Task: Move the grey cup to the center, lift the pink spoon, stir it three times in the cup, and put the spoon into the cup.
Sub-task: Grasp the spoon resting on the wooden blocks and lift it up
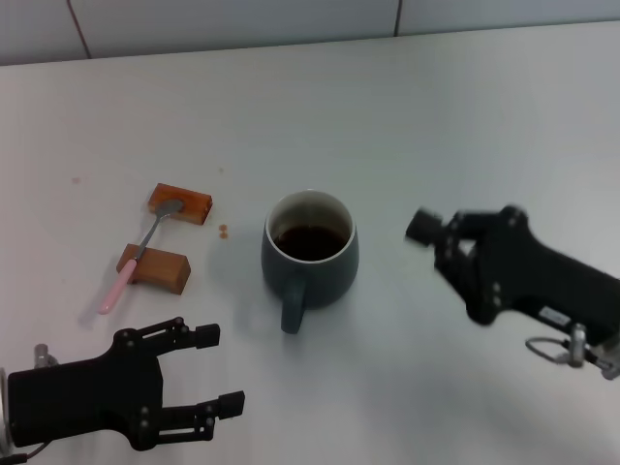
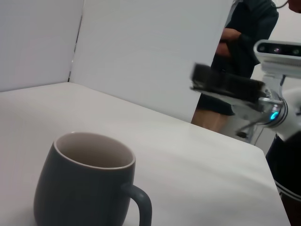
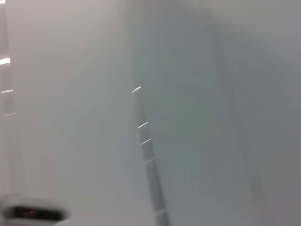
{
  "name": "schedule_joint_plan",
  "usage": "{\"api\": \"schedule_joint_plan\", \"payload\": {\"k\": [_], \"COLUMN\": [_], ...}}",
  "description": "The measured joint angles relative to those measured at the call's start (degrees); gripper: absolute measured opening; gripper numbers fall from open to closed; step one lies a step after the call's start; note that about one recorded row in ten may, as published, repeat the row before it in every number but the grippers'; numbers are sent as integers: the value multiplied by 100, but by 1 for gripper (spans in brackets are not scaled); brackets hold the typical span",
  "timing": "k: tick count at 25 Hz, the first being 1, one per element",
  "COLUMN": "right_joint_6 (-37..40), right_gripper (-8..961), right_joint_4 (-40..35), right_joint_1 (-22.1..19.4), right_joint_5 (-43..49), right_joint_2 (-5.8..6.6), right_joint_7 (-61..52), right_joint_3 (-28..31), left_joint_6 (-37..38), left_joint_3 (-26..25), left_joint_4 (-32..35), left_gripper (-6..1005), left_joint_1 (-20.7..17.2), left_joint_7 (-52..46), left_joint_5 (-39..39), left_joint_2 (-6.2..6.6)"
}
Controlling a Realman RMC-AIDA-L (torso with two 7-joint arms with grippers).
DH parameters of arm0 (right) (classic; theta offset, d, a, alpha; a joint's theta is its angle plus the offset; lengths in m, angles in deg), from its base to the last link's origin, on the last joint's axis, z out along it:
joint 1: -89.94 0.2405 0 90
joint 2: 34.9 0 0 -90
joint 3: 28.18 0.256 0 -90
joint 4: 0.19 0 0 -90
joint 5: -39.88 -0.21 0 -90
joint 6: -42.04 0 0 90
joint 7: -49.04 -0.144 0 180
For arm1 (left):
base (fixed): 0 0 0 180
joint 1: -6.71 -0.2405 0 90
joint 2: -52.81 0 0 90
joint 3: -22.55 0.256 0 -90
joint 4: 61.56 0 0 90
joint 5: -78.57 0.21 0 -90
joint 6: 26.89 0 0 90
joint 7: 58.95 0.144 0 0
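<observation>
The grey cup [image 1: 310, 254] stands near the middle of the white table [image 1: 417, 107], with dark brown liquid inside and its handle toward me. It also shows close up in the left wrist view [image 2: 87, 183]. The pink spoon [image 1: 136, 260] lies to the cup's left across two brown blocks, its silver bowl on the far one. My left gripper [image 1: 221, 370] is open and empty, low at the front left, in front of the spoon and to the cup's left. My right gripper [image 1: 436, 232] hovers to the right of the cup, apart from it, and shows in the left wrist view [image 2: 225, 84].
The far brown block [image 1: 180, 202] and the near brown block [image 1: 155, 268] hold up the spoon. A small brown spot [image 1: 223, 231] lies between the blocks and the cup. A person [image 2: 244, 28] stands beyond the table's edge. The right wrist view shows a blurred pale surface and part of a device.
</observation>
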Motion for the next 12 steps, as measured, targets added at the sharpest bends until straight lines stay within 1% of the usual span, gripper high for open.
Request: {"api": "schedule_joint_plan", "payload": {"k": [3, 4, 5, 6, 8, 12], "right_joint_6": [218, 294, 305, 305, 303, 259], "right_gripper": [18, 21, 23, 26, 31, 42], "right_joint_4": [-705, -1093, -1263, -1263, -1502, -1779], "right_joint_1": [142, 195, 203, 203, 179, 30], "right_joint_5": [664, 905, 965, 965, 1001, 968], "right_joint_2": [1, 2, 1, 1, -7, -17], "right_joint_7": [-1006, -1587, -1801, -1801, -2101, -2313], "right_joint_3": [-288, -613, -762, -762, -959, -937], "left_joint_6": [-5, -8, -8, -10, -11, -12], "left_joint_3": [7, 7, 7, 3, -3, -21], "left_joint_4": [-2, -2, -2, 0, 8, 27], "left_gripper": [843, 843, 843, 843, 843, 843], "left_joint_1": [5, 9, 9, 12, 11, -3], "left_joint_7": [0, 0, 0, 0, 0, -7], "left_joint_5": [3, 3, 3, 3, 3, 3], "left_joint_2": [5, 8, 8, 8, 8, 9]}}
